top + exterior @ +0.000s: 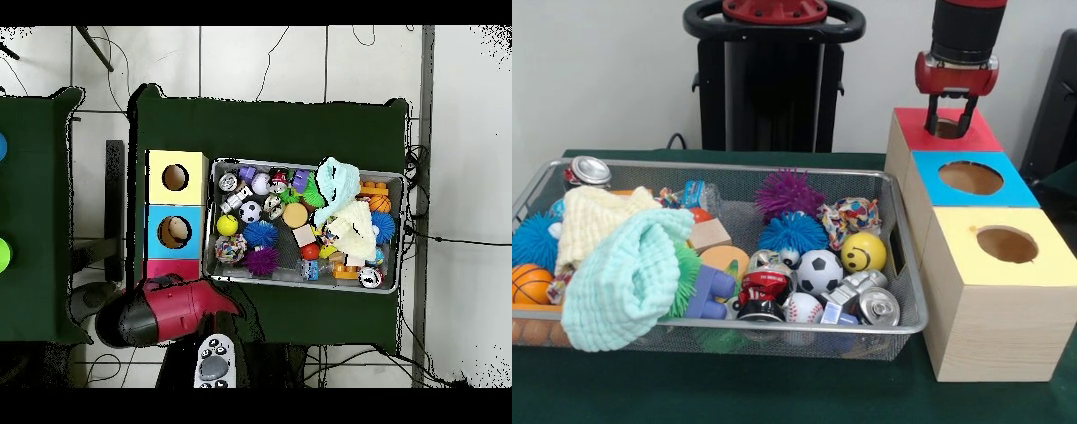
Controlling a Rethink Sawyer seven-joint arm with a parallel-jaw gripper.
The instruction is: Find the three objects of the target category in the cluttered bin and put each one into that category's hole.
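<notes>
My gripper [951,122] hangs over the hole of the red-topped box [989,137], fingers apart with nothing between them. The blue-topped box [1021,191] and the yellow-topped box [1052,258] stand in a row nearer the front, each with a round hole. A wire bin [733,167] to their left holds mixed clutter. In it are a can [590,170] at the back left, a red can [764,288] and a silver can [877,306] at the front. From overhead the arm [165,311] covers the gripper and most of the red box [173,267].
The bin also holds a soccer ball [818,269], a baseball [802,307], a yellow smiley ball [863,252], spiky purple [788,193] and blue [792,233] balls, a basketball [530,283] and a mint cloth [631,278] lying over other items.
</notes>
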